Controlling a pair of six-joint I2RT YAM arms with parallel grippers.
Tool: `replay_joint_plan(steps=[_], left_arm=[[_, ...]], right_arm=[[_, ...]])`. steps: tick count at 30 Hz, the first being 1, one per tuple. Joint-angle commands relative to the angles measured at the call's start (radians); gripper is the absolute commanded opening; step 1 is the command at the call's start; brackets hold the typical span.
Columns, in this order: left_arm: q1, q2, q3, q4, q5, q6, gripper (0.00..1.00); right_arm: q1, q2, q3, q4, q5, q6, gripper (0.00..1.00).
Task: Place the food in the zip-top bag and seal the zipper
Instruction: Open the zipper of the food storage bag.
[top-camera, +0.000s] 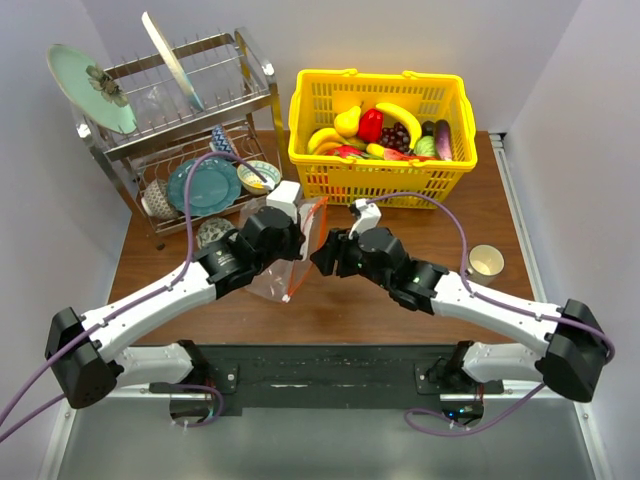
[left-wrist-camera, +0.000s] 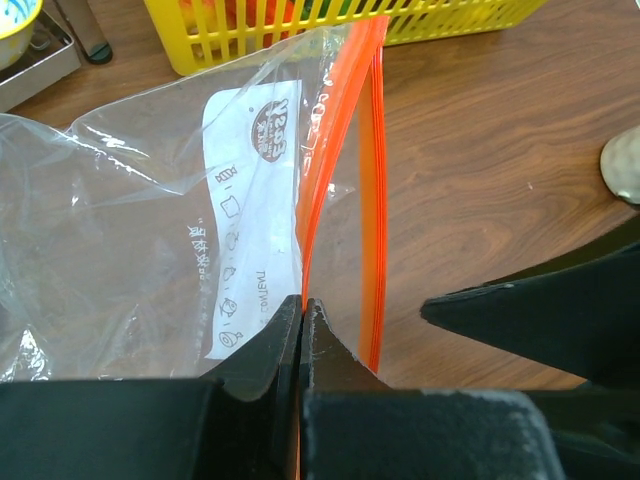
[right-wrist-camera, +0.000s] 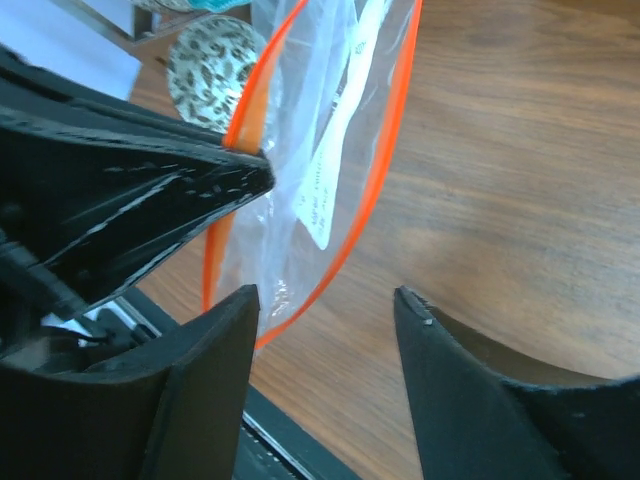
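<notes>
One lip of the zipper (left-wrist-camera: 335, 170) pinched in the left pincer (left-wrist-camera: 302, 308); zip-top bag (left-wrist-camera: 150, 200) held mid-table (top-camera: 350, 310), strip running away from the arms. Right pincer (right-wrist-camera: 325, 300) spread, nearer the free lip, just beside it. Food (top-camera: 372, 124) sits in basket (top-camera: 380, 78).

The left arm (top-camera: 170, 290) and right arm (top-camera: 470, 295) meet head to head over the middle of the brown table (top-camera: 340, 310). The clear zip-top bag (top-camera: 272, 282) hangs crumpled from the left one, and its red-orange zipper (top-camera: 300, 270) curves down between them. Behind stands a yellow basket (top-camera: 330, 180) holding the food (top-camera: 385, 130), with a dish rack (top-camera: 180, 110) of plates at the rear left and a small cup (top-camera: 486, 261) beside the right arm.
</notes>
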Motion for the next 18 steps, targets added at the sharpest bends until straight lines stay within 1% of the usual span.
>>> replay_joint_plan(steps=[1,2,5,6,8,9,10,13,14,16,17,18], left_arm=[[-0.011,-0.031,0.006,0.053,0.035,-0.011,0.00],[-0.011,-0.034,0.004,0.054,0.052,-0.009,0.00],[-0.011,-0.046,-0.007,0.051,0.095,0.008,0.00],[-0.013,-0.051,-0.008,0.041,0.102,0.012,0.00],[-0.013,-0.059,-0.005,0.021,0.109,0.023,0.00],[-0.013,-0.063,0.000,-0.008,0.106,0.029,0.00],[-0.013,-0.066,0.010,-0.028,0.095,0.039,0.00],[-0.013,-0.059,0.062,-0.146,0.003,0.065,0.00],[-0.014,-0.054,0.078,-0.178,-0.052,0.074,0.00],[-0.014,-0.025,0.139,-0.289,-0.109,0.101,0.00],[-0.013,-0.010,0.165,-0.333,-0.182,0.105,0.00],[-0.014,0.022,0.215,-0.425,-0.224,0.108,0.00]], right_arm=[[-0.001,0.054,0.057,0.010,0.026,-0.012,0.56],[-0.001,0.079,0.074,-0.004,0.035,-0.014,0.53],[-0.002,0.107,0.089,-0.012,0.058,-0.022,0.31],[-0.002,0.118,0.091,-0.012,0.064,-0.020,0.21],[-0.002,0.124,0.095,-0.039,0.090,-0.012,0.13],[-0.002,0.130,0.095,-0.050,0.102,-0.006,0.03],[-0.002,0.132,0.095,-0.061,0.110,-0.005,0.00],[-0.004,0.130,0.097,-0.108,0.150,0.001,0.00],[-0.004,0.127,0.091,-0.130,0.176,0.006,0.00],[-0.004,0.115,0.082,-0.148,0.200,0.008,0.00],[-0.004,0.110,0.074,-0.169,0.228,0.014,0.00],[-0.004,0.106,0.071,-0.182,0.246,0.017,0.00]])
